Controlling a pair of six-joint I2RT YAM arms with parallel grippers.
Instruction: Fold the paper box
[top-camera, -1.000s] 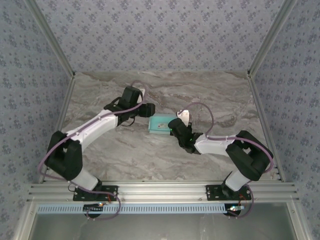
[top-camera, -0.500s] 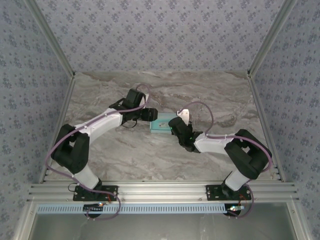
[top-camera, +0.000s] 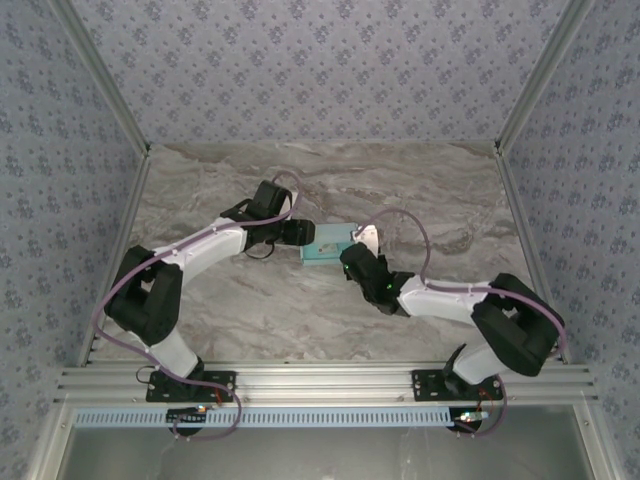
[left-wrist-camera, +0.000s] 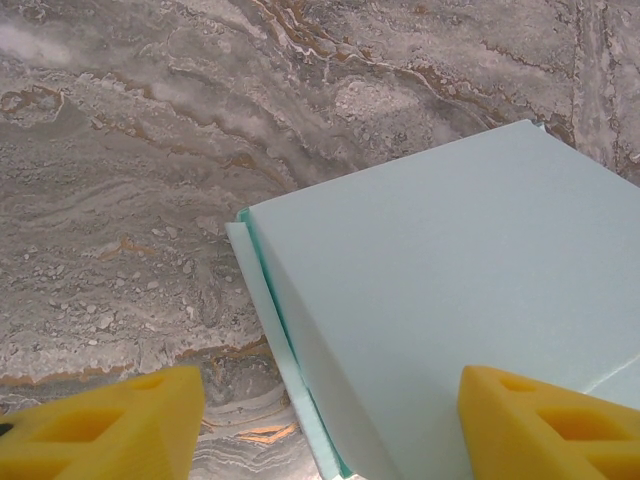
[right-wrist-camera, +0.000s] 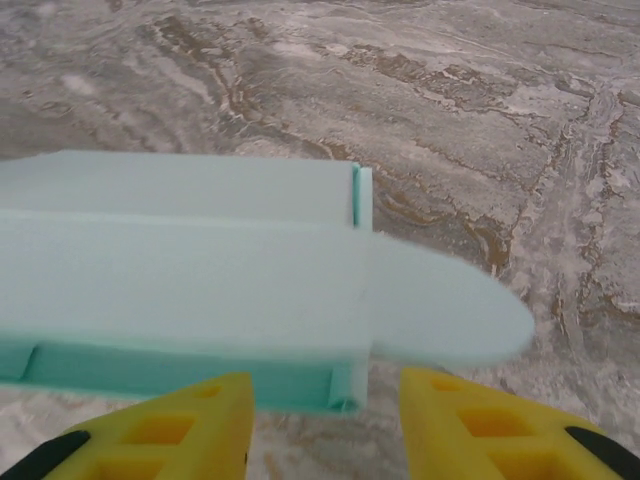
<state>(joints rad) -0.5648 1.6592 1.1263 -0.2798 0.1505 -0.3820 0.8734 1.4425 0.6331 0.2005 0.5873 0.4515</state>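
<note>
The paper box (top-camera: 328, 243) is a pale turquoise flat box lying on the marble table between the two arms. My left gripper (top-camera: 306, 238) is at its left end and stands open. In the left wrist view the box's corner (left-wrist-camera: 450, 300) reaches in between the yellow fingers (left-wrist-camera: 110, 425), with a thin flap edge showing along its side. My right gripper (top-camera: 348, 262) is at the box's near right corner, also open. In the right wrist view the box (right-wrist-camera: 180, 270) lies just ahead of my gripper (right-wrist-camera: 325, 420), and a rounded tab (right-wrist-camera: 450, 310) sticks out to the right.
The marble tabletop (top-camera: 420, 190) is walled by patterned panels at the back and on both sides. An aluminium rail (top-camera: 320, 380) carrying both arm bases runs along the near edge.
My right gripper has gone from shut to open and drawn back a little toward the near side. The left gripper moved lower at the box's left end.
</note>
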